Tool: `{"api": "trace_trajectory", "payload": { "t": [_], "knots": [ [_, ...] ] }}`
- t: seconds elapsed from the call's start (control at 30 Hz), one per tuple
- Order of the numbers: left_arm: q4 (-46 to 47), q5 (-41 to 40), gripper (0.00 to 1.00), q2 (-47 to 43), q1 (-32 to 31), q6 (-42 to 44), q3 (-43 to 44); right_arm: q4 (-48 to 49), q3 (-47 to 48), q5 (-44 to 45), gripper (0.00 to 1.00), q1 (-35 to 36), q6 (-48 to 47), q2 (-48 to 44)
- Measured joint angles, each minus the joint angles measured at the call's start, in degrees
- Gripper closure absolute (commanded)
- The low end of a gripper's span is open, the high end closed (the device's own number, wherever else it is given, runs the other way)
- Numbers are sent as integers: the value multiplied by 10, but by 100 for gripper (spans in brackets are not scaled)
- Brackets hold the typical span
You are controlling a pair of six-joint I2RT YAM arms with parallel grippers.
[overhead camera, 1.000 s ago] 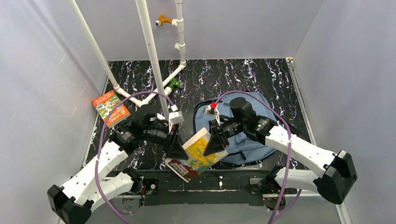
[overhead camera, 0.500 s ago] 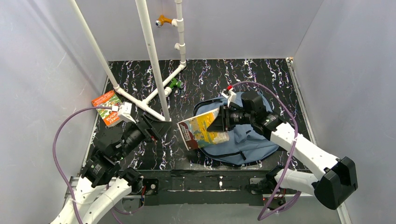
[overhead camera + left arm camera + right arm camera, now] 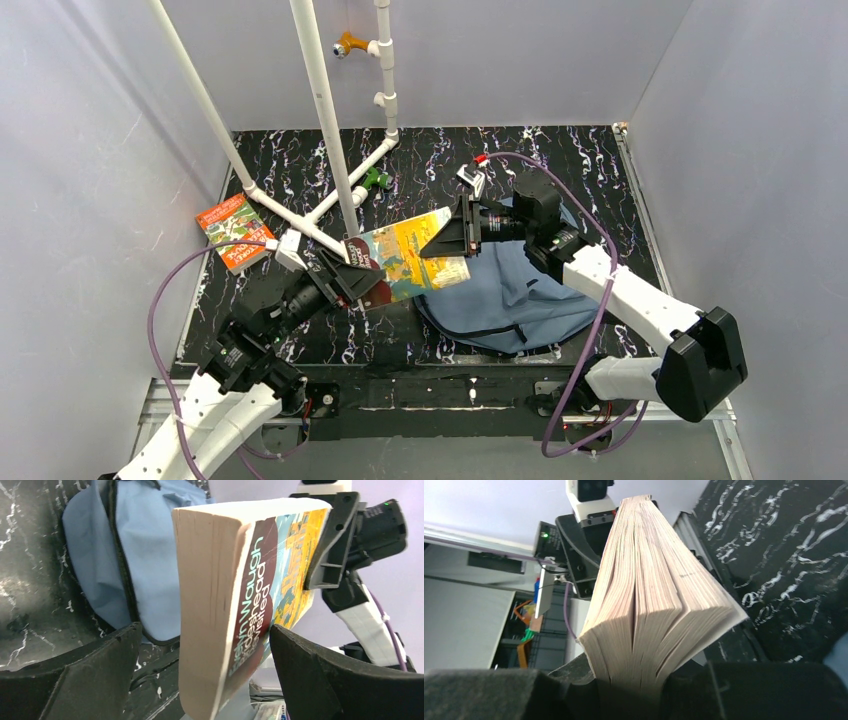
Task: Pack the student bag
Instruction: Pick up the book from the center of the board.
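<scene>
The right gripper (image 3: 447, 248) has the paperback (image 3: 405, 262). Its jaws are pinched tight on the page edge at the book's 3 o'clock end, and the book is held up off the black marbled table (image 3: 560, 170). On the right wrist camera the pages (image 3: 649, 595) fan out from that clamp, squeezed hard at the bottom.

At the book's 8 o'clock end is the left gripper (image 3: 352, 283), jaws spread wide. Its own camera shows the title end of the paperback (image 3: 225, 610) sitting between the two black fingers (image 3: 90, 675). There's a clear gap on one side. The other finger is just beside the cover, and I can't tell if it touches. At the far end, the right gripper (image 3: 327, 550) is locked on the yellow cover.

The blue backpack (image 3: 520, 295) lies flat on the table at about 4 o'clock from centre, under and behind the right arm, with the book's 3 o'clock end over its edge. A second book (image 3: 235, 232), orange and green, lies at the table's 9 o'clock edge, well apart. White pipes (image 3: 325, 110) rise from about 11 o'clock.
</scene>
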Motion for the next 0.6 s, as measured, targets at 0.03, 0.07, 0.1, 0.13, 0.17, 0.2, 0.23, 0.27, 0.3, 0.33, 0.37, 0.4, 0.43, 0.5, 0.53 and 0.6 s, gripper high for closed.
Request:
{"api": "trace_trajectory", "payload": {
  "t": [0.03, 0.07, 0.1, 0.13, 0.17, 0.2, 0.23, 0.27, 0.3, 0.33, 0.37, 0.4, 0.43, 0.5, 0.53, 0.6],
  "knots": [
    [8, 3, 6, -3, 0, -3, 0, 15, 0, -6, 99, 0, 12, 2],
    [15, 8, 10, -4, 0, -5, 0, 30, 0, -11, 99, 0, 24, 5],
    [32, 16, 18, -5, 0, -7, -2, 49, 0, -16, 99, 0, 38, 8],
    [55, 28, 27, -6, 0, -11, -7, 66, 0, -19, 99, 0, 50, 11],
    [83, 43, 34, -7, 0, -18, -14, 83, 0, -23, 99, 0, 63, 15],
    [108, 57, 39, -7, 0, -25, -22, 100, -1, -26, 99, 0, 75, 18],
    [138, 74, 43, -7, 0, -37, -33, 118, -2, -30, 99, 0, 87, 22],
    [173, 91, 49, -7, 0, -50, -45, 141, -5, -34, 99, 0, 100, 25],
    [197, 102, 52, -6, 0, -61, -53, 153, -6, -37, 99, 0, 110, 28],
    [221, 113, 55, -5, 0, -74, -61, 170, -8, -42, 99, 0, 121, 31],
    [244, 122, 57, -3, 0, -85, -68, 181, -9, -47, 99, 0, 128, 34],
    [263, 129, 56, -1, 0, -95, -72, 192, -9, -51, 99, 0, 136, 38],
    [280, 134, 52, 0, 0, -103, -75, 202, -9, -56, 99, 0, 142, 42],
    [300, 139, 35, -2, 0, -110, -75, 219, -9, -63, 99, 0, 154, 47],
    [310, 139, 26, -4, 0, -112, -75, 225, -9, -67, 99, 0, 158, 49],
    [325, 139, 23, -12, 0, -115, -75, 233, -9, -74, 99, 0, 163, 49]
  ]
}}
